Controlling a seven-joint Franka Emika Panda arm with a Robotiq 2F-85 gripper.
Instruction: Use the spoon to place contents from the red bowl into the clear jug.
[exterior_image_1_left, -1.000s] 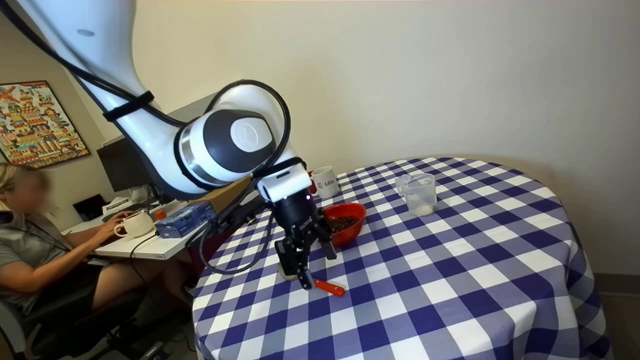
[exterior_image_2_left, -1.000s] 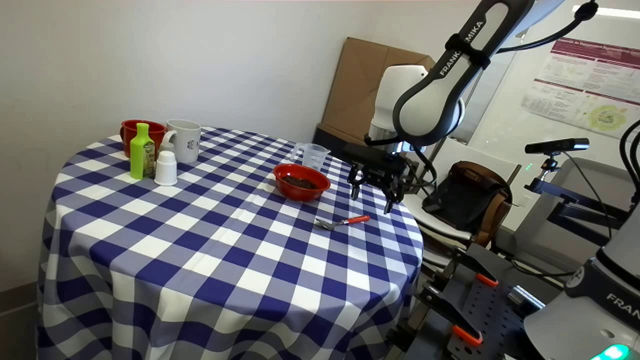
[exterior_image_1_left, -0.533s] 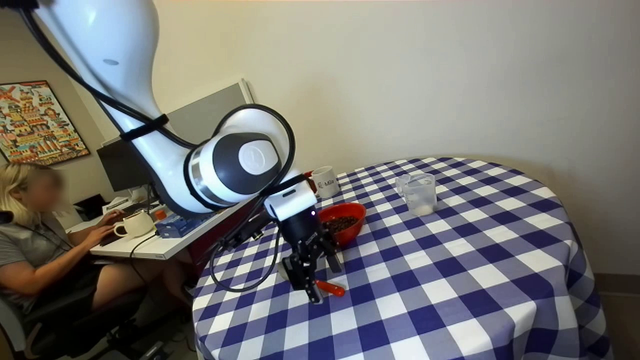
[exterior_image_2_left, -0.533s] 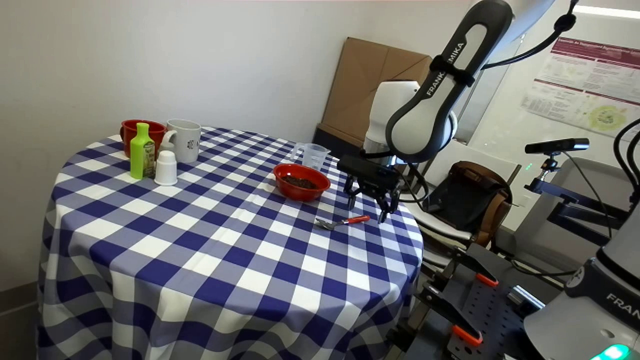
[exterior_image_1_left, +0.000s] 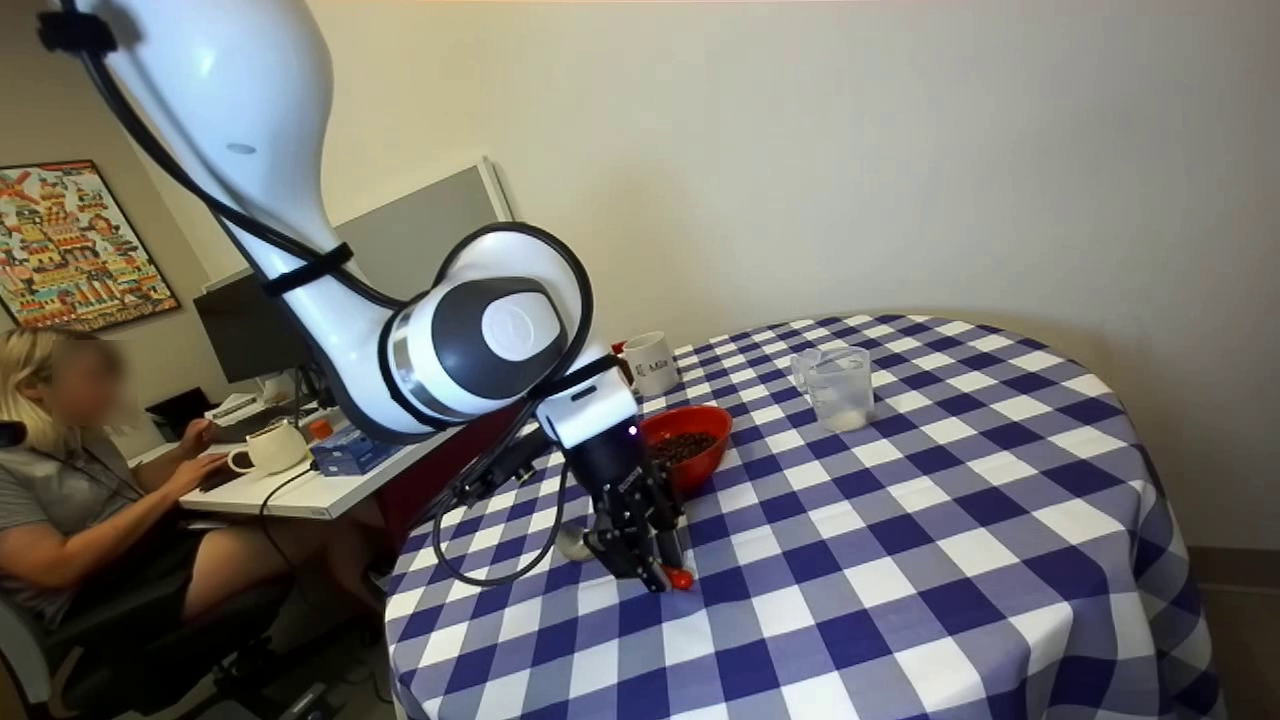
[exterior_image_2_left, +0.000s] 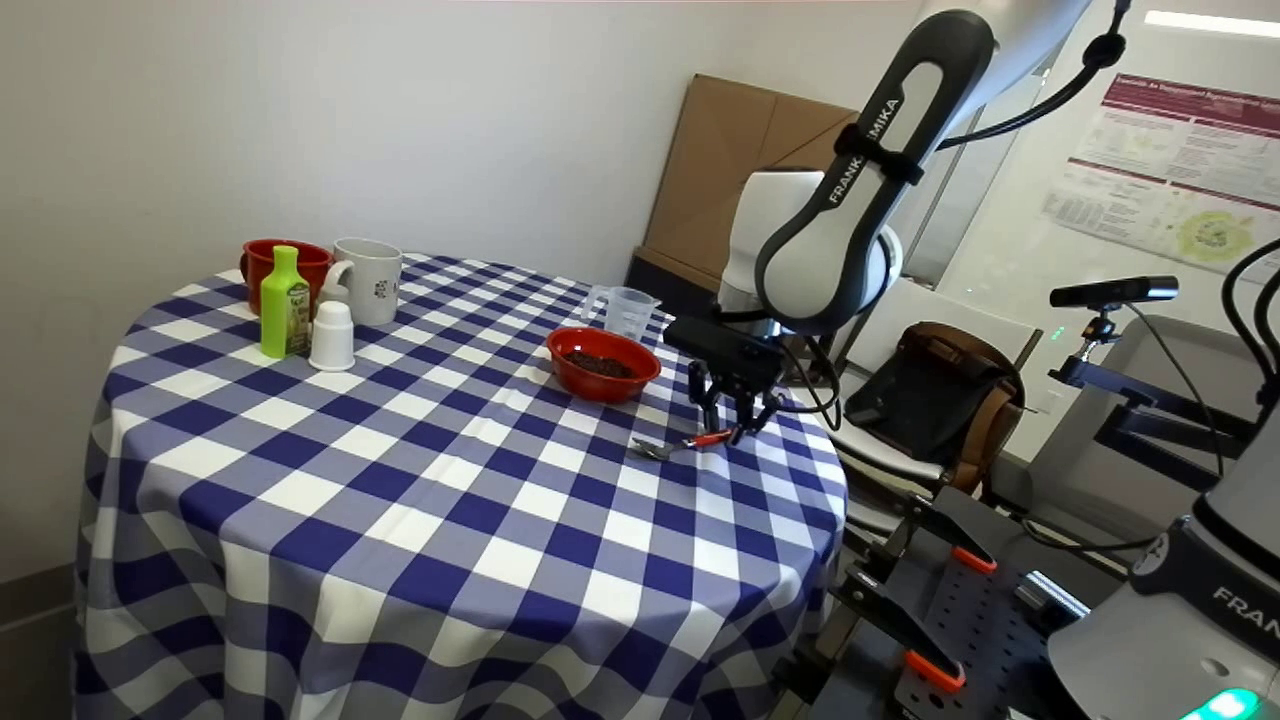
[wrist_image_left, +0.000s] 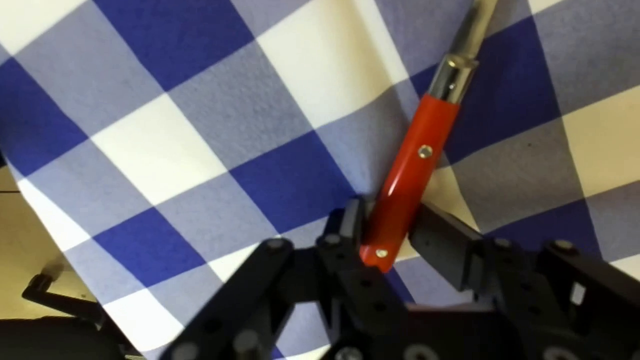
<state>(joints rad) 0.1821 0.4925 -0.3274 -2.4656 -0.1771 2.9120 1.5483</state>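
Observation:
The spoon lies on the checked cloth; its orange-red handle (wrist_image_left: 420, 135) fills the middle of the wrist view, and its pale scoop end (exterior_image_1_left: 573, 543) points away from the jaws. My gripper (wrist_image_left: 387, 215) is down at the handle's tail, its two fingers drawn in against either side of it. In both exterior views the gripper (exterior_image_2_left: 725, 435) sits low over the handle. Close behind it stands the red bowl (exterior_image_2_left: 603, 388), holding dark grainy contents (exterior_image_1_left: 685, 446). The clear jug (exterior_image_1_left: 840, 385) stands upright farther off, apart from the bowl.
A white mug (exterior_image_2_left: 375, 290), a red mug (exterior_image_2_left: 300, 258), a green bottle (exterior_image_2_left: 285, 318) and a white cylindrical container (exterior_image_2_left: 332, 340) share the table's other side. A person (exterior_image_1_left: 70, 500) sits at a desk beside the table.
My gripper has come down toward the cloth and over the spoon's handle. Its fingers, wide apart before, have come together around the handle. Spoon, bowl and jug have stayed in place.

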